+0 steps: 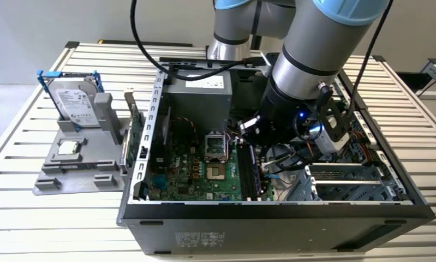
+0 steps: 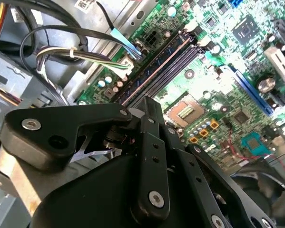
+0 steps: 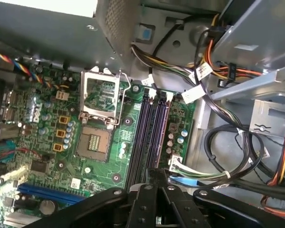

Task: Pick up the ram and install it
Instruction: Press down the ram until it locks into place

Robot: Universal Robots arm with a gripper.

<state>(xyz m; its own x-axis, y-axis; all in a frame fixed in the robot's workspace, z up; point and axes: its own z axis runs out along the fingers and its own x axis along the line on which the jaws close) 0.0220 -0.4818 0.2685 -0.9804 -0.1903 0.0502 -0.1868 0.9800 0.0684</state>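
Observation:
My gripper (image 3: 156, 175) hangs inside the open computer case (image 1: 276, 210), its black fingers (image 2: 151, 142) drawn together over one end of the long black memory slots (image 3: 152, 128). Nothing sticks out from between the fingers. The slots (image 2: 161, 66) run beside the CPU socket (image 3: 92, 142) on the green motherboard (image 1: 203, 174). One slot row shows bluish patches along its length, and I cannot tell the ram apart from the slots. In the exterior view the arm's wrist (image 1: 291, 125) hides the fingertips above the slots (image 1: 250, 169).
Bundles of black and coloured cables (image 3: 228, 142) crowd the case wall right beside the slots. The power supply box (image 1: 199, 95) stands at the case's far end. To the exterior view's left, a grey stand (image 1: 79, 164) holds a hard drive (image 1: 78, 106).

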